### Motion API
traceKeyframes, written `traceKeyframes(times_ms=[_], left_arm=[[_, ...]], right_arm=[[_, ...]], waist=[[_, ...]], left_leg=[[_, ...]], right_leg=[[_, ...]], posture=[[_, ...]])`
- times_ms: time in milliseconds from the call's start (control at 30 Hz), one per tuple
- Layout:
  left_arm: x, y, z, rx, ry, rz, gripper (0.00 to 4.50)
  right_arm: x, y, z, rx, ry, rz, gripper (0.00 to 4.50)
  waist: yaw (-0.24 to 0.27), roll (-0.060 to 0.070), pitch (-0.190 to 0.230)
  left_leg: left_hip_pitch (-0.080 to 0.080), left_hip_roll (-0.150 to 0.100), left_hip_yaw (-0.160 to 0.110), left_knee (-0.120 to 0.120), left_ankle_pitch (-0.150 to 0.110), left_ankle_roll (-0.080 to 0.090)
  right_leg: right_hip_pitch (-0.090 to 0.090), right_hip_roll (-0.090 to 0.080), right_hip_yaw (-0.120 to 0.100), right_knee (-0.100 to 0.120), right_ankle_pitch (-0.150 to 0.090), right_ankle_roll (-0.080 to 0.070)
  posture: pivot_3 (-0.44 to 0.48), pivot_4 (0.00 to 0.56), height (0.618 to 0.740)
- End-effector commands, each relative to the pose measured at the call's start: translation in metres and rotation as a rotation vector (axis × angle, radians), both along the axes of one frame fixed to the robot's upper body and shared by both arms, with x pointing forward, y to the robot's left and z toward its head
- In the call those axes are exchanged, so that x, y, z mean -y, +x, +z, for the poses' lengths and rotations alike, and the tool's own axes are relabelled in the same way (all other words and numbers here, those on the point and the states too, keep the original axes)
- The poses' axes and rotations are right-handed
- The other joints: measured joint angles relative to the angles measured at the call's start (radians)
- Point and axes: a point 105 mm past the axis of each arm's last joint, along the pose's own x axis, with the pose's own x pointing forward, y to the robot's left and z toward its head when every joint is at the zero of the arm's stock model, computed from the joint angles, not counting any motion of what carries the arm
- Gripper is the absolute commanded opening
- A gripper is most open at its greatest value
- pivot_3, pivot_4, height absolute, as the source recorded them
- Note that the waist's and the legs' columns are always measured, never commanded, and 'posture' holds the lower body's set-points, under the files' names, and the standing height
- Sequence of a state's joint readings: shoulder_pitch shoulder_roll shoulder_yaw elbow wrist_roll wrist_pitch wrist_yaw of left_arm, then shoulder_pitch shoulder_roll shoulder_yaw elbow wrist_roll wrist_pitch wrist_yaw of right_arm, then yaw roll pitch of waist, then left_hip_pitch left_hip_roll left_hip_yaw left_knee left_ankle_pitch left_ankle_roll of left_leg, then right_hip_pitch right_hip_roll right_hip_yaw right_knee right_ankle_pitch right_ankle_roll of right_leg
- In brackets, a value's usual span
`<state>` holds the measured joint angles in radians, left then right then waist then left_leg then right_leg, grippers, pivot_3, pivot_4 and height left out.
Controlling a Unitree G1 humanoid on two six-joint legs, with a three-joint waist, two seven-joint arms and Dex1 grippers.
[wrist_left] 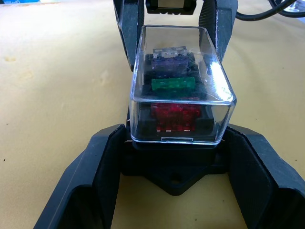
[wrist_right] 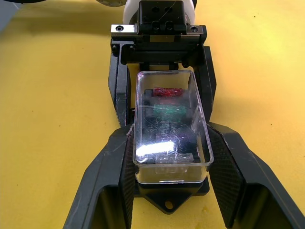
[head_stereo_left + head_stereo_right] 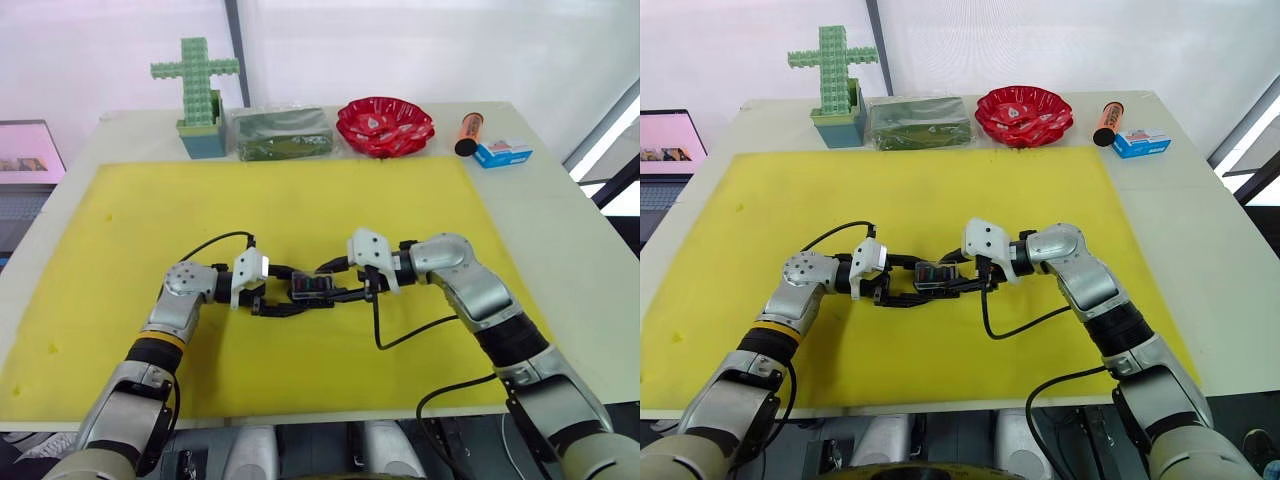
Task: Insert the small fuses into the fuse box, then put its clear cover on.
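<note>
The fuse box (image 3: 312, 286), a small black block, sits at the middle of the yellow mat (image 3: 140, 220) with the clear cover (image 1: 217, 81) seated over it. Under the cover stand the small fuses: red (image 1: 175, 114), green (image 1: 173, 84), brownish-purple (image 1: 167, 62) and pale grey (image 1: 167, 49). My left gripper (image 3: 285, 303) comes in from the left, its fingers pressed on the black base (image 1: 174, 164). From the right, my right gripper (image 3: 340, 293) closes on the cover's sides at the other end (image 2: 169, 143). The two grippers face each other tip to tip.
Along the table's back edge stand a green bumpy block cross (image 3: 196, 85), a dark green packet (image 3: 280, 133), a red bowl (image 3: 385, 125), an orange cylinder (image 3: 469, 133) and a small blue-and-white box (image 3: 503, 152). A laptop (image 3: 25, 160) sits off the table's left.
</note>
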<state>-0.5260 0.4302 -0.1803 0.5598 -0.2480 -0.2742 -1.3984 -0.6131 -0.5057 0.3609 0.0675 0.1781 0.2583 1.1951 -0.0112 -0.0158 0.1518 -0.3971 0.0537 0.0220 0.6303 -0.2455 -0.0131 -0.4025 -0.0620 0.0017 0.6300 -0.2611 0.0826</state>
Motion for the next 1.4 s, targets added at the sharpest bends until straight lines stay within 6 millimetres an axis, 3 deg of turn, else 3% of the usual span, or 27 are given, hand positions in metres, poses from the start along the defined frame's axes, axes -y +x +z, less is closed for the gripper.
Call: traceKeyframes(times_ms=[33,300,533,767,867,1233,1400], left_arm=[[-0.003,-0.001,-0.002,0.005,0.023,-0.003,2.78],[-0.002,0.000,0.000,0.005,0.020,-0.001,2.78],[-0.002,-0.001,0.000,0.006,0.018,-0.001,2.78],[-0.001,-0.001,0.000,0.006,0.015,0.000,2.78],[-0.001,-0.002,0.000,0.005,0.013,-0.002,2.78],[-0.001,-0.001,0.002,0.008,0.019,-0.009,2.78],[-0.001,-0.001,0.003,0.009,0.018,-0.009,2.78]], right_arm=[[0.003,0.003,0.001,0.003,-0.023,-0.004,1.79],[0.003,0.005,0.007,0.027,0.003,-0.016,4.47],[0.015,0.002,0.017,0.035,0.018,-0.034,4.47],[0.023,-0.014,0.066,0.020,0.178,-0.043,4.47],[0.014,-0.019,0.084,0.063,0.255,-0.021,3.89],[-0.001,-0.024,0.108,0.105,0.333,0.026,0.03],[-0.007,-0.022,0.110,0.101,0.362,0.036,0.03]], waist=[[0.000,0.000,0.000],[0.000,0.000,0.000],[0.000,0.000,0.000],[0.001,0.000,0.000],[0.001,0.000,0.000],[0.001,0.000,0.000],[0.001,0.000,0.000]], left_leg=[[0.000,0.000,0.000,0.000,0.000,0.000],[0.000,0.000,0.000,0.000,0.000,0.000],[0.000,0.000,0.000,0.000,0.000,0.000],[0.000,0.000,0.000,0.000,0.000,0.000],[0.000,0.000,0.000,0.000,0.000,0.000],[0.000,0.000,0.000,0.000,0.000,0.000],[0.000,0.000,0.000,0.000,0.000,0.000]], right_leg=[[0.000,0.000,0.000,0.000,0.000,0.000],[0.000,0.000,0.000,0.000,0.000,0.000],[0.000,0.000,0.000,0.000,0.000,0.000],[0.000,0.000,0.000,0.000,0.000,0.000],[0.000,0.000,0.000,0.000,0.000,0.000],[0.000,0.000,0.000,0.000,0.000,0.000],[0.000,0.000,0.000,0.000,0.000,0.000]], posture=[[0.000,0.150,0.740],[0.000,0.150,0.740],[0.000,0.150,0.740],[0.000,0.150,0.740],[0.000,0.150,0.740],[0.000,0.150,0.740],[0.000,0.150,0.740]])
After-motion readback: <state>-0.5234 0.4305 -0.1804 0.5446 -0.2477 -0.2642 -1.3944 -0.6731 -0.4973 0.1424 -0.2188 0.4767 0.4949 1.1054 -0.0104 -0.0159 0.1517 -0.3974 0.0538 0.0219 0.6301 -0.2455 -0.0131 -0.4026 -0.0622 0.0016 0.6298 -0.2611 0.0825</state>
